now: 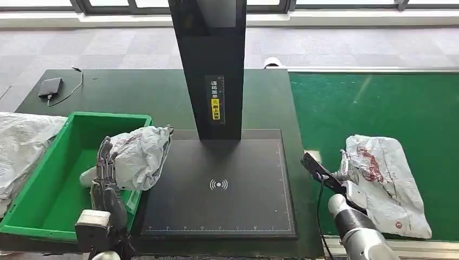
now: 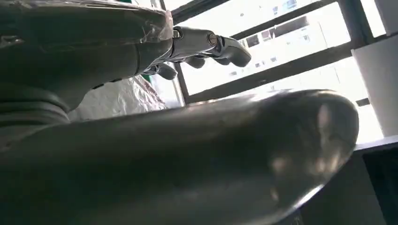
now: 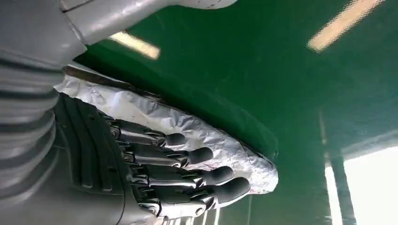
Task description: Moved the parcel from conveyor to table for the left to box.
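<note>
Letting go of a crumpled parcel (image 1: 142, 154) over the green box (image 1: 51, 208), left hand (image 1: 106, 181) half hidden

Daylight comes through the windows (image 1: 270, 4) along the far wall and lights the head view evenly and sharply. The dark post (image 1: 207, 65) throws a soft shadow onto the black mat (image 1: 238, 162), and pale streaks of reflected light lie on the green belt (image 1: 379, 103). In the left wrist view the panes are blown out white, while the near grey thumb (image 2: 187, 159) is dim, blurred and backlit. The right wrist view is dim; the left of the frame is soft, and bright reflected bars cross the green.
</note>
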Robot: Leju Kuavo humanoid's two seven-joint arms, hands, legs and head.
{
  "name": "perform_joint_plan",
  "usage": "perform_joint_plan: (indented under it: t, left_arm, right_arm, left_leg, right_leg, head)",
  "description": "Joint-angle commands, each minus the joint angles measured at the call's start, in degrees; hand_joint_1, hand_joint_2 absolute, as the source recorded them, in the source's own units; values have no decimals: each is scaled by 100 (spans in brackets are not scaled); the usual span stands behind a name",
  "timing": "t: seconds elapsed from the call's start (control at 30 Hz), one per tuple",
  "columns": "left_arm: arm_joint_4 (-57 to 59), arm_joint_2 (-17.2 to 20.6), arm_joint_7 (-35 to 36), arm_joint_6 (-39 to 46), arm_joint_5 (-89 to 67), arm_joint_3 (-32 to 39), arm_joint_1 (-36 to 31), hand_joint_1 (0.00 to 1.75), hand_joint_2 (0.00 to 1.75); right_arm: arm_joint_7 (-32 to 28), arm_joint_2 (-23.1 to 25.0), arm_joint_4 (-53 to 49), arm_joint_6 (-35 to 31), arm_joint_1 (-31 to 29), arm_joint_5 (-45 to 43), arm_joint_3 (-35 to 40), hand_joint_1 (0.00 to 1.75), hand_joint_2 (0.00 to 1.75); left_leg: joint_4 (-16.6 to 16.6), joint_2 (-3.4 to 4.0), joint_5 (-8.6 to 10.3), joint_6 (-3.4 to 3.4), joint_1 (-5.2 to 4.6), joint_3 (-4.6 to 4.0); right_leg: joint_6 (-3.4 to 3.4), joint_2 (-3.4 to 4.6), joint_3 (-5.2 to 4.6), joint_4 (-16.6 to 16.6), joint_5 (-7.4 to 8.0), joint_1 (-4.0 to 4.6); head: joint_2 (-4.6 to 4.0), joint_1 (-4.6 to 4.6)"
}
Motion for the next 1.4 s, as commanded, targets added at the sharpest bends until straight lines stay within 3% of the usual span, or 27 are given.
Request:
perform_joint_plan:
  t: [0.03,0.13,0.2,0.27,0.37,0.47,0.7,0.83,1.1,1.13,1.23,1.4]
  left_arm:
    - [37,-35,-7,-24,7,296,54,0,0]
    - [46,18,-92,-113,114,301,228,0,0]
    - [111,30,-119,-300,141,296,250,0,0]
    - [248,57,-66,-515,162,282,123,0,0]
    - [422,107,30,-767,202,283,-61,0,0]
    - [443,119,66,-850,226,271,-87,0,0]
    - [392,165,16,-982,419,331,119,0,0]
    - [636,197,9,-1041,436,281,-120,0,0]
    - [630,175,93,-1075,413,296,-210,0,0]
    - [605,164,120,-1068,403,321,-215,0,0]
    - [591,164,228,-1072,359,353,-156,0,0]
    - [896,276,238,-1071,322,226,-230,0,0]
  right_arm:
    - [221,-155,157,27,-212,4,420,0,175]
    - [218,-503,-313,-106,222,-274,252,0,175]
    - [109,-754,-969,-154,893,-645,4,0,175]
    - [115,-839,-2269,-1,2012,-901,-368,0,175]
    - [-24,-567,-3629,373,3094,-1004,-883,0,175]
    - [-96,-233,-4308,463,3534,-833,-1119,0,175]
    - [-218,-8,-5000,628,3803,-776,-1372,0,175]
    - [-481,381,-5506,990,4152,-619,-1860,0,175]
    - [-702,495,-5153,1089,3997,-476,-1994,0,175]
    - [-810,497,-4809,1320,3849,-393,-1867,0,175]
    - [-451,442,-3751,1109,3417,-66,-1487,0,175]
    - [-318,180,-3123,1075,3278,-139,-1405,0,175]
  left_leg:
    - [-2,10,4,2,-4,-2]
    - [-10,2,9,4,-2,1]
    - [-13,-21,10,5,-1,5]
    - [-11,-57,9,5,-1,11]
    - [-23,-106,12,7,3,18]
    - [-6,-87,-7,10,-1,2]
    - [-2,-54,-15,10,-4,-8]
    - [-6,-67,-11,10,-3,-3]
    - [-5,-45,-12,12,-3,0]
    - [-1,-43,-14,12,-1,-3]
    - [-12,-14,-11,11,5,10]
    - [-12,-11,-10,12,2,16]
  right_leg:
    - [-1,7,-7,0,5,-3]
    - [0,-2,1,-13,10,-1]
    - [1,-25,13,-20,5,0]
    - [2,-59,26,-24,-6,0]
    - [5,-109,56,-47,-13,5]
    - [6,-87,30,-24,-20,0]
    - [8,-59,9,-14,-23,-3]
    - [7,-71,18,-20,-24,-1]
    - [8,-47,15,-20,-20,-2]
    - [9,-46,12,-17,-21,-2]
    - [6,-20,20,-33,-8,5]
    - [8,-20,26,-31,-11,2]
  head:
    - [0,0]
    - [0,0]
    - [0,0]
    - [0,0]
    - [0,0]
    - [-2,0]
    - [0,0]
    - [0,0]
    - [0,0]
    - [0,0]
    - [0,0]
    - [0,0]
